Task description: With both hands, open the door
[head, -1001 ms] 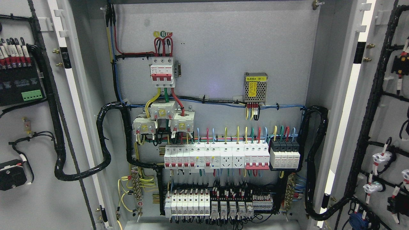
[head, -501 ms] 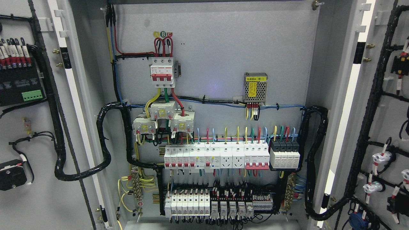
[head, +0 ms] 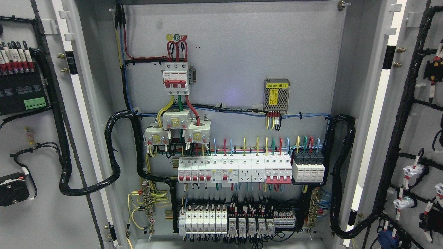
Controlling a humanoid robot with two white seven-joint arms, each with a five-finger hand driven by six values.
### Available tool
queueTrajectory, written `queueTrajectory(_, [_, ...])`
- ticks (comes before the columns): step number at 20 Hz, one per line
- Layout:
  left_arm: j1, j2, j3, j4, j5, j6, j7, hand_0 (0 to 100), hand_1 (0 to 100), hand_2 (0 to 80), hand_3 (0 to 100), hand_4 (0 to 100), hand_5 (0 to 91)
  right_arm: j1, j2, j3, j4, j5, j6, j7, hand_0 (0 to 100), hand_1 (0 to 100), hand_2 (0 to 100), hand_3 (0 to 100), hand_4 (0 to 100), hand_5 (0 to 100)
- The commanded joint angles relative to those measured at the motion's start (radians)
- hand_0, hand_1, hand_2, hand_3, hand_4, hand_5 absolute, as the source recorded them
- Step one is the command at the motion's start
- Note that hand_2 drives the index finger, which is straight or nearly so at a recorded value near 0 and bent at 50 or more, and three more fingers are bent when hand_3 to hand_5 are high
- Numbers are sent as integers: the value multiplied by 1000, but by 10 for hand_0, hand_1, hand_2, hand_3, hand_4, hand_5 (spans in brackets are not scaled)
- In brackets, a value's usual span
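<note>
**Figure: Cabinet with both doors swung wide, seen from my head camera**

Neither of my arms enters this view, so I cannot tell how my fingers stand, whether spread, curled, or holding anything.

The task's thing is the pair of doors. The left door (head: 38,138) lies folded back at the picture's left, its inner face toward me; the right door (head: 415,121) lies likewise at the picture's right. Both stand well clear of the cabinet opening, which is why the whole back panel (head: 242,52) shows unobstructed. I judge the opening step complete or nearly so.

Placement follows function. Thick black cable looms (head: 114,155) run from the cabinet interior across each hinge side onto the doors, hanging in slack loops, presumably so that the doors can swing without straining the wiring. The components on the doors' inner faces, such as the green terminal block (head: 34,102), face me only because the doors are open.

Inside, the red-handled main breaker (head: 176,77) sits high, with a row of smaller breakers (head: 235,169) beneath it and a lower row of relays and terminals (head: 238,221) near the floor of the cabinet. A small mesh-cased power supply (head: 276,95) is fixed to the panel at the right, apart from the breaker rows.

Pushing a door wider would, I judge, stretch its loom.
</note>
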Motion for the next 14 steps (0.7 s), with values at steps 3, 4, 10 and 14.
queueTrajectory(3, [-83, -57, -16, 439, -6, -17, -1, 0, 0, 0, 0, 43, 0, -32, 126, 70, 488, 109, 2, -5, 0, 0, 0, 0, 0, 0])
queueTrajectory(4, [-93, -57, -18, 470, -7, -17, -2, 0, 0, 0, 0, 43, 0, -44, 144, 70, 534, 119, 2, -7, 0, 0, 0, 0, 0, 0])
queueTrajectory(10, [-143, -86, -19, 666, -33, -17, -4, 0, 0, 0, 0, 44, 0, -176, 245, 59, 867, 129, 10, -8, 0, 0, 0, 0, 0, 0])
queueTrajectory(14, [-177, -109, -15, 793, -67, -15, -4, 0, 0, 0, 0, 44, 0, -290, 304, 50, 1106, 129, 13, -25, 0, 0, 0, 0, 0, 0])
